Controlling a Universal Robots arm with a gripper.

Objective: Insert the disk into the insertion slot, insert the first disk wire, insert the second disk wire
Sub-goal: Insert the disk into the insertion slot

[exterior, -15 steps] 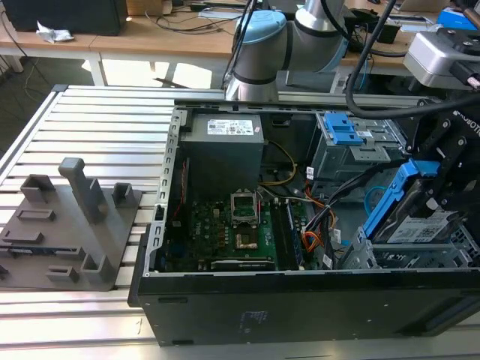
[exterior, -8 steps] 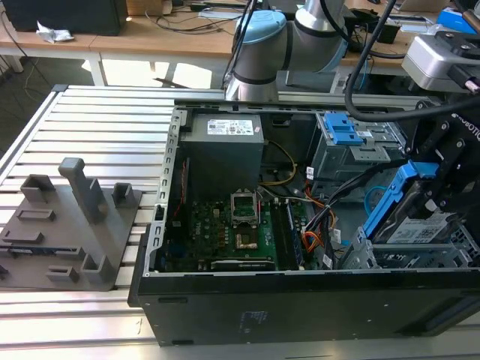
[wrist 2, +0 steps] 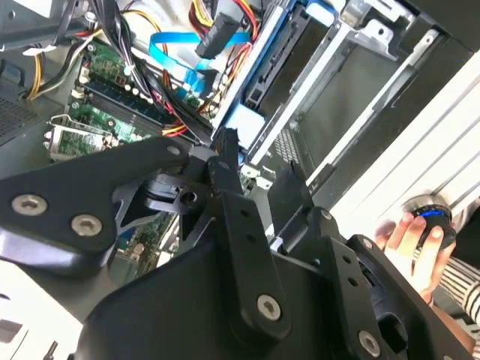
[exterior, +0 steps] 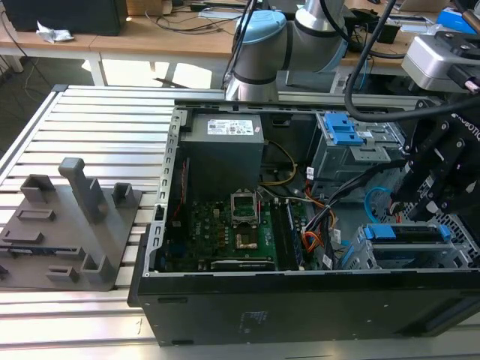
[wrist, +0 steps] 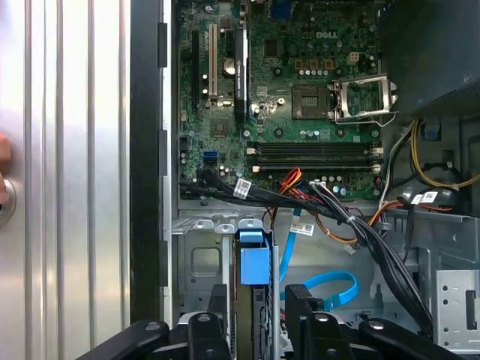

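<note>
**Workbench entry, drive stage**

Ribbed aluminium table (exterior: 90,120) carries an open black computer case (exterior: 300,307), with a grey moulded holder (exterior: 82,225) beside it on the exterior view's left. Disk (exterior: 409,234), a dark slab with a blue plastic rail, sits inside the perforated sheet-metal cage (exterior: 358,251) at the case corner on the exterior view's right. How deep it is seated is hidden by the cage walls. Gripper (wrist: 259,300) hangs just over it, black fingers (wrist: 304,315) spread either side of the disk's blue end; contact cannot be made out. Thin light-blue cable (wrist: 330,289) curls in a loop beside the disk, and one end vanishes behind a finger. Thin orange-and-black wires (wrist: 330,225) lie in the bay, apart from the disk. White label (exterior: 232,126) on the grey power supply (exterior: 225,161), print unread. In the second wrist view a hand (wrist 2: 409,240) with a striped sleeve grips a round black-and-blue knob (wrist 2: 431,217), partly cut off
</note>
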